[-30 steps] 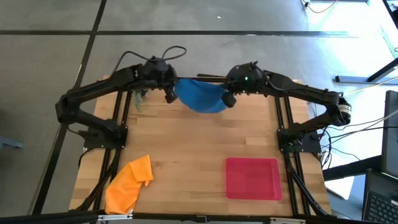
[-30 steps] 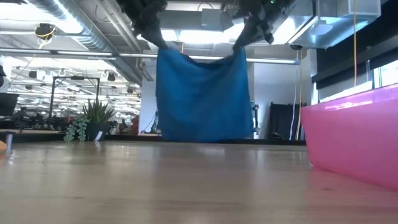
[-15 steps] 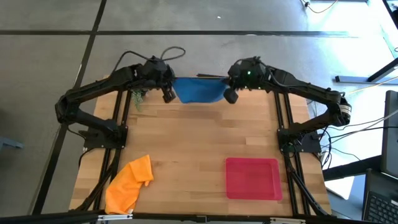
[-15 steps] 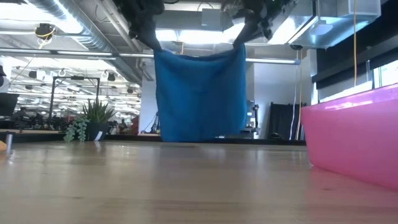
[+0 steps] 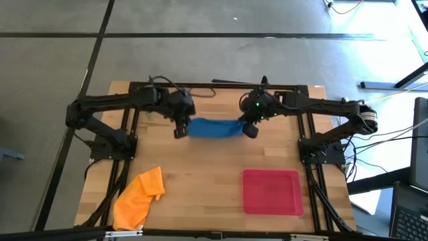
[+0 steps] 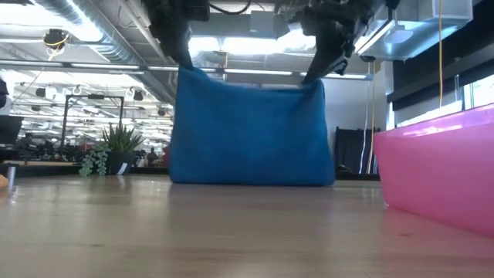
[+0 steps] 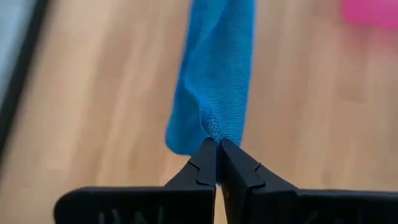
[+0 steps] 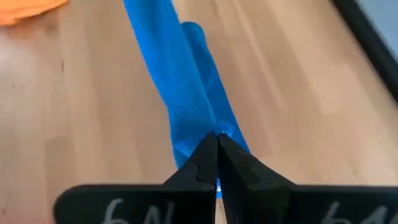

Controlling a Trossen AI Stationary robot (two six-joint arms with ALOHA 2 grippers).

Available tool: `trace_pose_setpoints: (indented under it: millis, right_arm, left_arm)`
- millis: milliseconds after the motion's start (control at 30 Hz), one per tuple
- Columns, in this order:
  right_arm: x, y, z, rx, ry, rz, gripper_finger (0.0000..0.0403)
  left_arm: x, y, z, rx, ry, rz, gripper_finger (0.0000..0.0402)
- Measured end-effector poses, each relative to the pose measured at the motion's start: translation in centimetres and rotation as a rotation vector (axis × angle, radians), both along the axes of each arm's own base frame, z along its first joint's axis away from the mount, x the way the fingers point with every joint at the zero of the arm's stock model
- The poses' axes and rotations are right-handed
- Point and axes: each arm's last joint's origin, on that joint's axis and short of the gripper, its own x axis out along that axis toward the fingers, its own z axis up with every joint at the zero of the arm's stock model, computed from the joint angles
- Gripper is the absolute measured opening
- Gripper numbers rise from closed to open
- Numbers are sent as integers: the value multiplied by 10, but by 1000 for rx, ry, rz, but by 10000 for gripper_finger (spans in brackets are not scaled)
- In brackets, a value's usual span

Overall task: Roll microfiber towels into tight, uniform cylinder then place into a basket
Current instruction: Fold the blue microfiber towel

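An open-plan lab or industrial office space is indicated. A butcher-block table [image 5: 207,167] is set on a grey concrete floor [image 5: 200,53]. Exposed ducts [image 6: 93,35] and strip lights are seen overhead, with a potted plant [image 6: 116,147] and desks behind, and a laptop [image 5: 409,214] beside trailing cables.

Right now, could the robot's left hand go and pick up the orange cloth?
Probably not yet. The left hand is shut on a corner of the blue cloth, shared with the right hand. The bare table leaves the way to the orange cloth free, once it lets go.
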Motion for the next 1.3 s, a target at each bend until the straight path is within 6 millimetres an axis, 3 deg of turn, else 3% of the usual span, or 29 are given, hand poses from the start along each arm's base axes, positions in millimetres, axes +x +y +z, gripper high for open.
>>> trace_pose_setpoints:
  millis: [367, 733, 967, 1300]
  right_arm:
    - [-5, 32, -41, 111, 92, 94, 4]
    - [-13, 39, -65, 113, 158, 140, 4]
    - [-15, 39, -75, 122, 143, 165, 4]
    - [-11, 38, -74, 120, 103, 148, 4]
  left_arm:
    - [33, -38, -43, -112, 174, -53, 0]
    - [52, -67, -75, -187, 279, 65, 0]
    - [56, -72, -82, -218, 294, 148, 0]
    - [60, -71, -91, -233, 318, 241, 0]
